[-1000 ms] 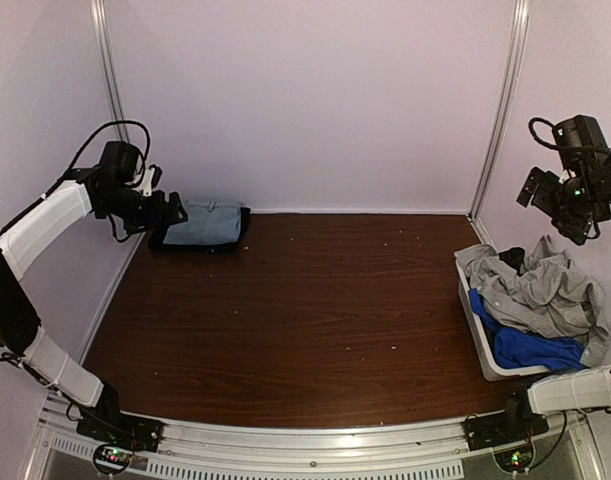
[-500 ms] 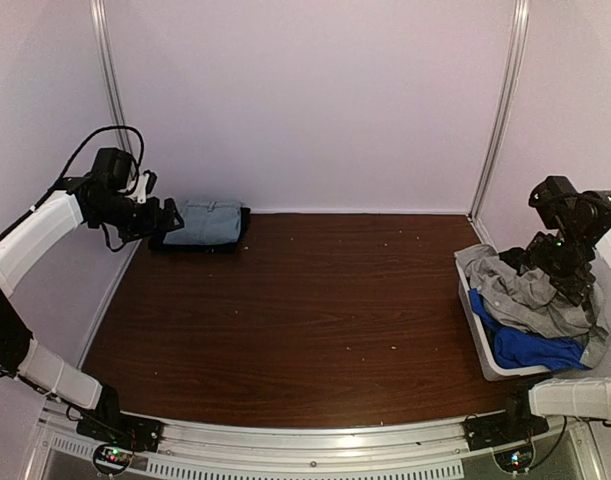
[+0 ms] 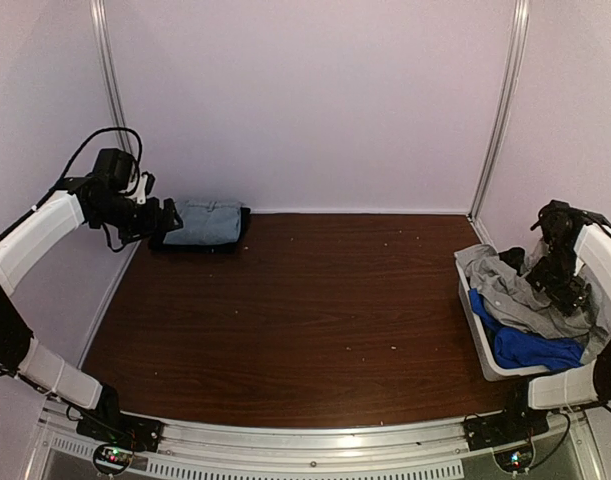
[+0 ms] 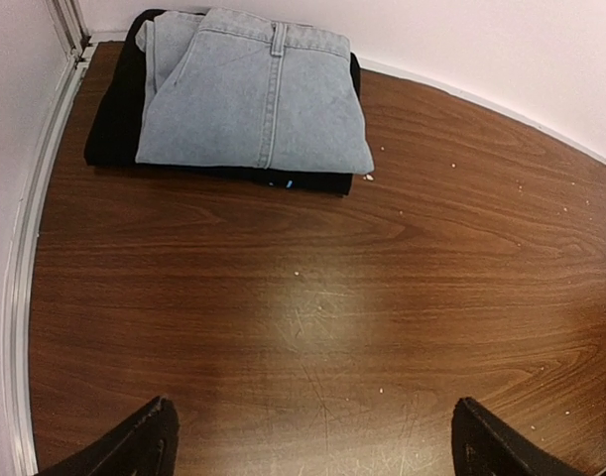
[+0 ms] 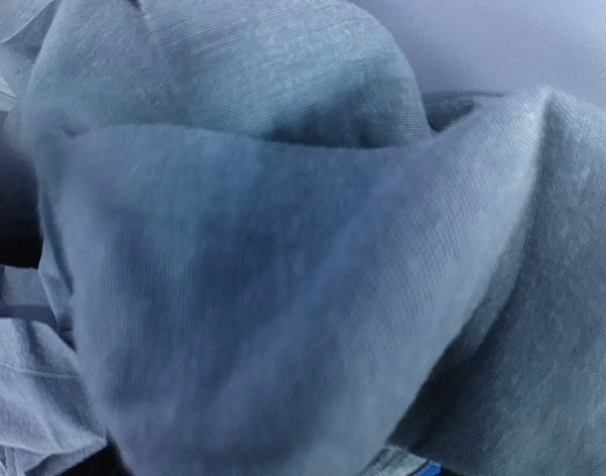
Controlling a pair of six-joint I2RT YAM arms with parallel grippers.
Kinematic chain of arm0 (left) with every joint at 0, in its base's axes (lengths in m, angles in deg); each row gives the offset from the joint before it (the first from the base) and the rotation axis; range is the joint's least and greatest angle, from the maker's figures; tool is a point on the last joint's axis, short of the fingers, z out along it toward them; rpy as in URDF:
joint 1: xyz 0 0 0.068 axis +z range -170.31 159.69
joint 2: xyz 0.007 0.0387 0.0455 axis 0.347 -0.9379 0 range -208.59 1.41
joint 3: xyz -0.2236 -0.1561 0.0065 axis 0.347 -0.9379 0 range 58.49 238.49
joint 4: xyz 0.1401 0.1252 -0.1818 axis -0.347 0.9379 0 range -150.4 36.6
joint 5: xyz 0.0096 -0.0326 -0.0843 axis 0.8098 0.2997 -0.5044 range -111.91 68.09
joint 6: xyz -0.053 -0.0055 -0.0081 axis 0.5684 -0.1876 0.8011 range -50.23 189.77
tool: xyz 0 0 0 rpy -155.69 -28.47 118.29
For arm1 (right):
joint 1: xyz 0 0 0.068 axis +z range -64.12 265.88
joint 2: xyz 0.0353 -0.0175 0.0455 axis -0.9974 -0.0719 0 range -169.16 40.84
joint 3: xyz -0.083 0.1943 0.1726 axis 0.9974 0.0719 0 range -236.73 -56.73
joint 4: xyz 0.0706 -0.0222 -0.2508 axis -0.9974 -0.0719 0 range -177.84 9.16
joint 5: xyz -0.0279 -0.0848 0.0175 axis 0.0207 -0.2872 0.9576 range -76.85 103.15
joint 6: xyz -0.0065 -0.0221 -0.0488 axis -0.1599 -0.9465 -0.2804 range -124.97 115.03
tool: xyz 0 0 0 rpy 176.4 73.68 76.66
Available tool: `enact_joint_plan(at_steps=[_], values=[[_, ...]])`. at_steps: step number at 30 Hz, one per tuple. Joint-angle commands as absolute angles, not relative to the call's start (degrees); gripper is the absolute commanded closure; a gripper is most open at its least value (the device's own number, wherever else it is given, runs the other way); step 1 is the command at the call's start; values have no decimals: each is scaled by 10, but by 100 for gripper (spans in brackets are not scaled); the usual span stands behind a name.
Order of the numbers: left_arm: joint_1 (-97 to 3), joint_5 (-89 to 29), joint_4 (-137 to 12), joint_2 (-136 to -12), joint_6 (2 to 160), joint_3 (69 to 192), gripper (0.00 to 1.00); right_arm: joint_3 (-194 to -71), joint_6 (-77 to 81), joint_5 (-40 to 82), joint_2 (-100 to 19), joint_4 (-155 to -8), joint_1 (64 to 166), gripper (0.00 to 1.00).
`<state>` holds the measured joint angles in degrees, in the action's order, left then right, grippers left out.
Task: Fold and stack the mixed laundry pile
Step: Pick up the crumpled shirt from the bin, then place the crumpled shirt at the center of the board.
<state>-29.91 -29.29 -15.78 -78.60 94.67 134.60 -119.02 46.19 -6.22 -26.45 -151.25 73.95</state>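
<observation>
**A:** What were the fingers doing?

**B:** The left gripper (image 4: 317,451) had its two dark fingers (image 4: 149,441) spread wide with nothing between them, hovering over bare table (image 4: 312,297). The right gripper (image 3: 565,288) was sunk into the pile (image 3: 530,295). Grey cloth (image 5: 283,248) filled its camera view, so I could not tell whether it was open or gripping.

**A:** Where was the laundry?

**B:** The pile filled a white bin (image 3: 472,325) at the table's right edge, with grey cloth on top and a blue piece (image 3: 530,350) lower down at the near end. In the far left corner, just beyond the left gripper, folded jeans (image 4: 253,94) lay on a folded black garment (image 4: 109,134).

**A:** Any writing?

**B:** A small blue tag (image 4: 288,182) showed at the black garment's near edge, too small to read.

**A:** And the room?

**B:** The table was dark wood-grain with pale specks. Pale walls (image 3: 305,100) closed three sides, and metal posts (image 3: 107,70) stood at the far corners.
</observation>
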Motion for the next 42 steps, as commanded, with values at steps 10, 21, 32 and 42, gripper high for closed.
enact_joint_plan(at_steps=[10, 21, 32, 42], values=[[-301, -234, -167, -786, 991, 1369, 2, -1329, 331, 206, -285, -1351, 653, 100], [-301, -250, -182, -785, 1029, 1358, 2, -1674, 307, 300, -440, -1260, 907, 100], [-301, -242, -187, -775, 1071, 1349, 2, -2045, 353, 362, -697, -1100, 1226, 100], [-301, -207, -259, -714, 1108, 1300, 2, -1984, 382, 452, -631, -1043, 1170, 100]])
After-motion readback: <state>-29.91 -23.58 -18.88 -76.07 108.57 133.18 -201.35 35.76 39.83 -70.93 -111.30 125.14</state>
